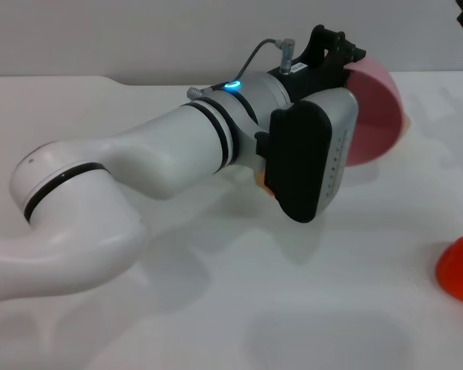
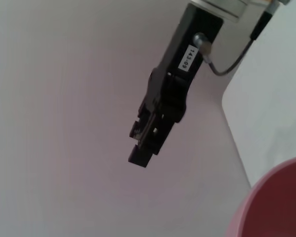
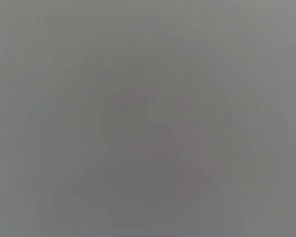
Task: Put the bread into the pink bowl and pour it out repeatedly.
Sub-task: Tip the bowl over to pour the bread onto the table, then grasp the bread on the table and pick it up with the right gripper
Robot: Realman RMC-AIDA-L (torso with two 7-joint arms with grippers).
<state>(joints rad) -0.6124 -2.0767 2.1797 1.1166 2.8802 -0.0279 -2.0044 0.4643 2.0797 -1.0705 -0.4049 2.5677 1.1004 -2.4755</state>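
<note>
Pink bowl [image 1: 378,112] was the thing I could make out best from the head camera: it was held up on its side by the left tool above the far right part of the white desk [image 1: 216,308], its rounded outside facing me, with the left arm's wrist housing right in front of it and covering its near edge. My left arm reached across from the near left, its black camera block and cable at the top of the wrist. The right tool [image 2: 145,143] showed in the left wrist camera as a dark narrow assembly held in front of the bare grey wall, with a curve of the bowl's pink wall [image 2: 271,202] just beside it in the corner of that view. The left tool's fingers were nearly together and had hold of the bowl's rim; the head camera showed them at the top of the wrist. A small sliver of orange peeked out under the wrist in the head camera, but I could not say it was the bread, so I could not place the bread. Near the right edge of the desk sat a red-orange object [image 1: 461,266], well apart from the bowl. My right wrist camera gave only a flat grey blur, and a bit of the right tool showed in the head camera's top right corner.
</note>
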